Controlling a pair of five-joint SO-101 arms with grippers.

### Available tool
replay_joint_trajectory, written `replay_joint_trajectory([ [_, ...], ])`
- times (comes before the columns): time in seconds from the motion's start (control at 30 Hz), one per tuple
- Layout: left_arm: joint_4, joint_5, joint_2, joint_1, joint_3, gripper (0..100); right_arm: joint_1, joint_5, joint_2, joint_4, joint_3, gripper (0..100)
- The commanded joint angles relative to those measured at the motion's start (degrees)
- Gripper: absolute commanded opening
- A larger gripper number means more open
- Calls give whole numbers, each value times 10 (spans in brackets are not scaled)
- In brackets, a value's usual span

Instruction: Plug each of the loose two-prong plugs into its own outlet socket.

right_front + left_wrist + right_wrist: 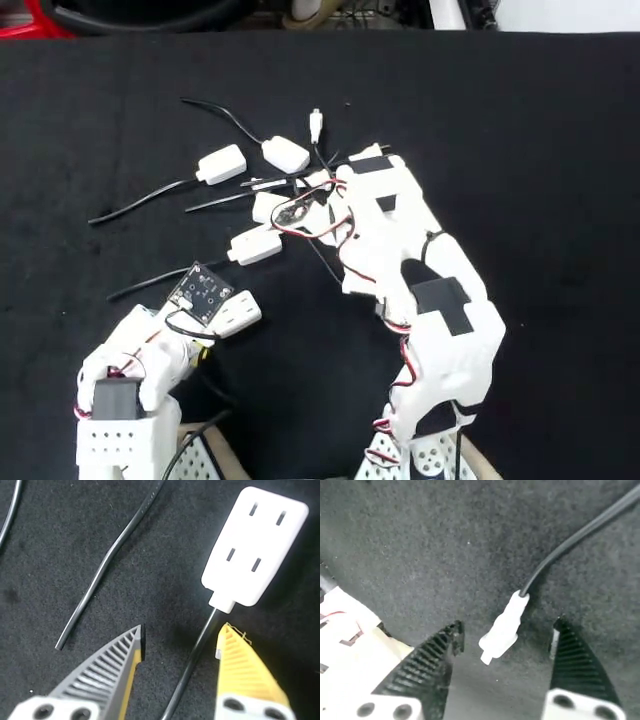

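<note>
The plug (501, 630) sat inside your right claw (508, 623)
It lay on the desk (420, 540) between the spread fingers (435, 655), lengthwise along the claw's reach, cord (580, 530) trailing away; your left claw (183, 627), also spread, faced the socket block (255, 545).

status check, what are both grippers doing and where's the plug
Left gripper open, fingers astride the cord of the outlet block. Right gripper open around a small white plug, not gripped. Stray black wire beside the left.
</note>
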Motion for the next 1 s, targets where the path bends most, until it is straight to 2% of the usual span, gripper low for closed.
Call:
replay_joint_trajectory([
  [0.0,4,-4,1,0,5,238,3,5,-1,6,-23,279],
  [0.2,4,-4,1,0,5,238,6,5,80,-18,-25,267],
  [0.43,4,-4,1,0,5,238,10,4,116,-23,-39,70],
  [0.5,4,-4,1,0,5,238,10,4,120,-23,-36,41],
  [0.57,4,-4,1,0,5,238,10,4,120,-23,-35,51],
  [0.73,4,-4,1,0,5,238,10,3,120,-28,-7,189],
  [0.83,4,-4,1,0,5,238,15,3,120,-32,-5,166],
  [0.97,4,-4,1,0,5,238,31,3,120,-32,-7,83],
])
